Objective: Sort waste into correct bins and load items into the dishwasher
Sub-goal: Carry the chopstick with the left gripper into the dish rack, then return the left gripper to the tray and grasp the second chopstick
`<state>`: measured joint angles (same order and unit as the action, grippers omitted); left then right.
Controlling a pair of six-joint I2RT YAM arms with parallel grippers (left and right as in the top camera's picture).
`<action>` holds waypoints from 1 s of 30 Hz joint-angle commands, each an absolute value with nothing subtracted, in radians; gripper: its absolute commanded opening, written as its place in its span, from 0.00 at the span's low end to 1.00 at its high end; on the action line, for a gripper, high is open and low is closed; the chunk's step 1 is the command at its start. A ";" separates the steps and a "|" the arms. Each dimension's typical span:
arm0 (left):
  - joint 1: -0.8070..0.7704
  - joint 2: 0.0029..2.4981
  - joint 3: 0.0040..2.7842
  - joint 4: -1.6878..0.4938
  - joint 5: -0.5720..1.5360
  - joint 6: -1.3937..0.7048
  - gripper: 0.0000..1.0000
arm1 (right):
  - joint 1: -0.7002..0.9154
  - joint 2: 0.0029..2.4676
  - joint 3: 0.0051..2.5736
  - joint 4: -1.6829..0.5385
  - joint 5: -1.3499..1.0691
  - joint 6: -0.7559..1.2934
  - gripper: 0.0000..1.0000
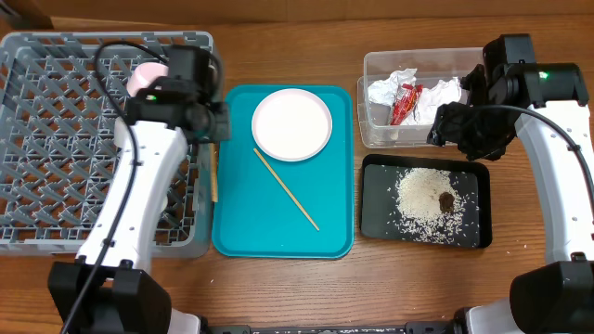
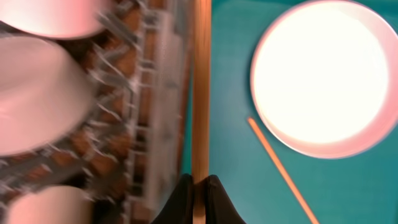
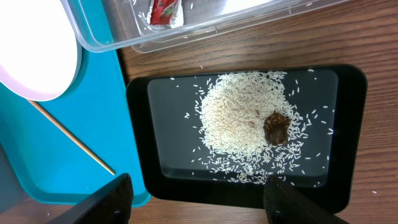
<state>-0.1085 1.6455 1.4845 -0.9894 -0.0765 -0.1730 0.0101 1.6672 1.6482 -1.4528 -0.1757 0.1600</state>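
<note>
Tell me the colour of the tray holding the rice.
The tray is black; the right wrist view shows it best.

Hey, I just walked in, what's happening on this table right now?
The left gripper is shut on one chopstick beside the dish rack. The plate and the other chopstick lie on the teal tray. The right gripper hangs open over the black tray of rice. The napkin and red wrapper sit in the clear tub.
</note>
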 commanded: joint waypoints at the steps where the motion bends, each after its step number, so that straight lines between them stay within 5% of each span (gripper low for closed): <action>1: -0.044 1.661 1.494 -0.964 -0.093 -0.001 0.04 | 0.014 1.646 1.669 -1.454 -0.177 0.156 0.69; 9: 0.001 1.725 1.493 -0.889 -0.086 0.065 0.05 | 0.014 1.646 1.669 -1.457 -0.177 0.156 0.69; 10: 0.001 1.737 1.493 -0.889 -0.085 0.065 0.13 | 0.014 1.646 1.669 -1.460 -0.177 0.156 0.69; 12: 0.000 1.747 1.493 -0.889 -0.083 0.061 0.44 | 0.014 1.646 1.669 -1.462 -0.177 0.156 0.69; 13: -0.001 1.747 1.493 -0.889 -0.077 0.052 0.48 | 0.014 1.646 1.669 -1.464 -0.177 0.156 0.69; 22: -0.038 1.743 1.494 -0.963 0.246 -0.271 0.56 | 0.014 1.646 1.669 -1.465 -0.177 0.156 0.69; 30: -0.242 1.746 1.433 -0.975 0.070 -0.637 0.68 | 0.014 1.646 1.669 -1.465 -0.177 0.156 0.69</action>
<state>-0.1654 1.7439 1.4708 -0.9794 0.1570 -0.4404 0.0101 1.6672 1.6482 -1.4666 -0.1761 0.1600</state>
